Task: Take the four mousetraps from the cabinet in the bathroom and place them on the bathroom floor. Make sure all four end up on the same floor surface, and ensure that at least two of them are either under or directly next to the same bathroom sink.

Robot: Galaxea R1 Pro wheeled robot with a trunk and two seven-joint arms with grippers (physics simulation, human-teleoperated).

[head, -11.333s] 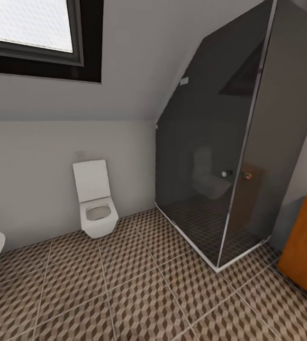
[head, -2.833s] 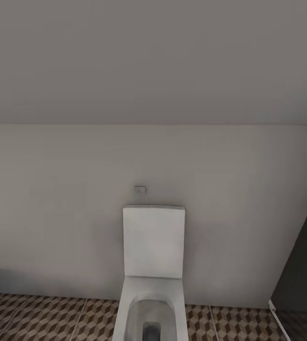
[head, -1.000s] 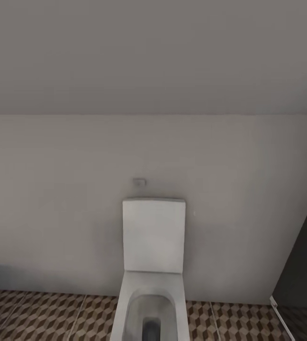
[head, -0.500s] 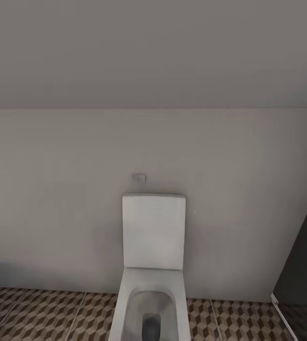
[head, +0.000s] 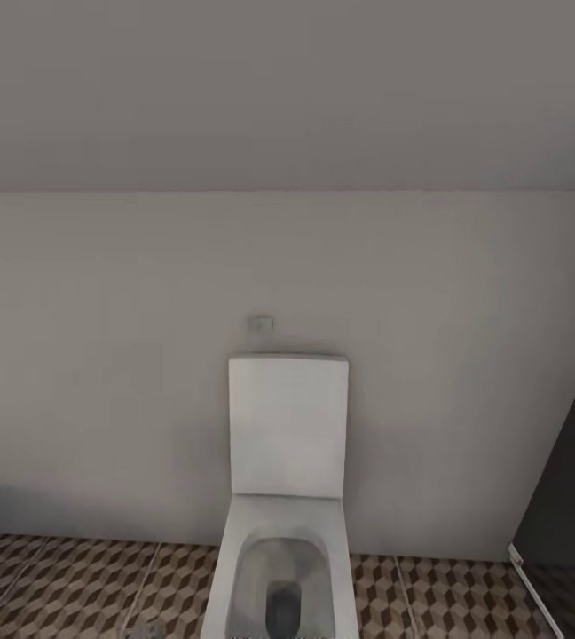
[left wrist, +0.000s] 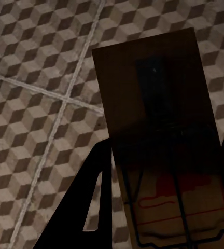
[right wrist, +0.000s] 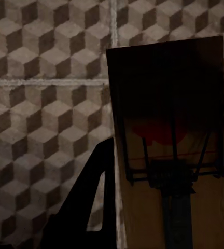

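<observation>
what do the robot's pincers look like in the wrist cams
Both look alike: matte black, nearly silhouettes in the dim light. The left pincer has a broad flat finger that flares wide toward its base and has a narrow slot cut through it. The right pincer has a finger of the same shape and slot. No cables or markings are visible.

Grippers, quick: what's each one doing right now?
Left gripper: shut on a mousetrap, above the tiled floor.
Right gripper: shut on another mousetrap.
</observation>
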